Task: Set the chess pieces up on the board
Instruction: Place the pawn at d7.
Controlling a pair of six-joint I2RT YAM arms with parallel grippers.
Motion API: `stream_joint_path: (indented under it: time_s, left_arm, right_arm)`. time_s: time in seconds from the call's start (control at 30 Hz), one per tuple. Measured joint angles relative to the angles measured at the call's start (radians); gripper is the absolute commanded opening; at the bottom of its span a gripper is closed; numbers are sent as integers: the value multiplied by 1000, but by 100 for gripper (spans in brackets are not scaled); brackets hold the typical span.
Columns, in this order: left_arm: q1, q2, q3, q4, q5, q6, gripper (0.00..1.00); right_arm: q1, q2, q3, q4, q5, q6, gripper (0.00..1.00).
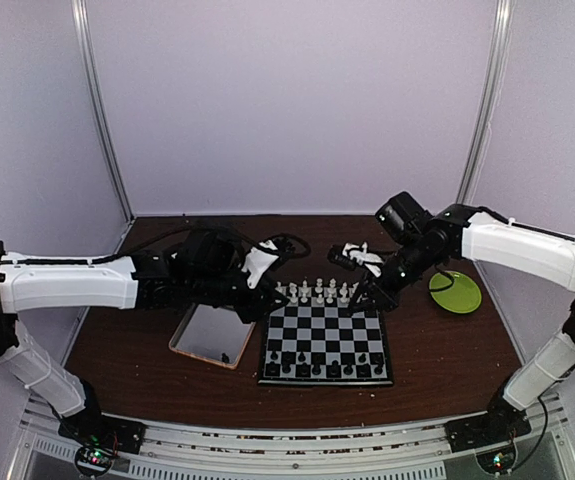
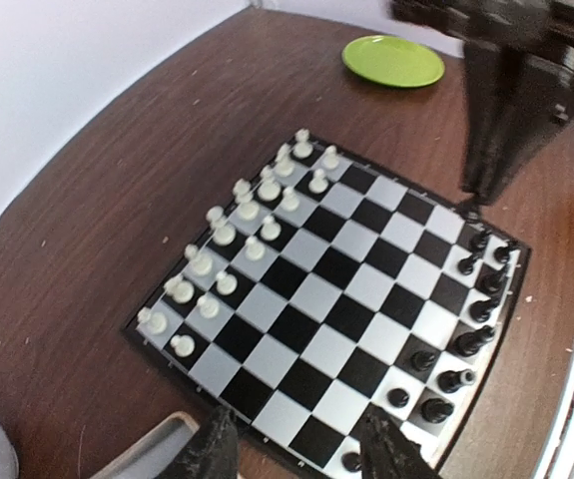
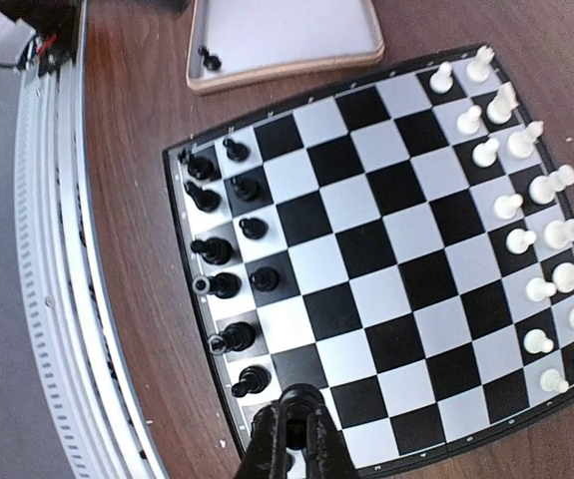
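The board (image 1: pixel 327 345) lies mid-table, with white chess pieces (image 1: pixel 317 292) along its far rows and black chess pieces (image 1: pixel 327 368) along its near rows. My left gripper (image 1: pixel 270 292) hovers at the board's left edge. In the left wrist view it (image 2: pixel 301 454) is open, with nothing between its fingers (image 2: pixel 212 449). My right gripper (image 3: pixel 291 444) is shut on a small black chess piece (image 3: pixel 301 397), above the right-hand end of the black rows (image 3: pixel 227 284). The left wrist view shows its tip (image 2: pixel 471 205) just over that corner.
A silver tray (image 1: pixel 210 335) sits left of the board and holds one black piece (image 3: pixel 207 60). A green plate (image 1: pixel 454 292) lies to the right, behind the right arm. The table's near edge has a metal rail (image 3: pixel 57 249).
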Motion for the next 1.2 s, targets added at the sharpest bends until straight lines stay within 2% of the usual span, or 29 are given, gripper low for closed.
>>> stream_joint_path:
  time_s: [0.2, 0.47, 1.2]
  left_arm:
    - [64, -46, -82, -40, -122, -80, 44]
    - [84, -80, -93, -71, -169, -127, 45]
    - [84, -89, -93, -69, -184, -147, 44]
  right_arm:
    - [104, 24, -69, 52, 106, -64, 0]
    - [187, 137, -68, 103, 177, -105, 0]
    - [203, 243, -39, 94, 231, -105, 0]
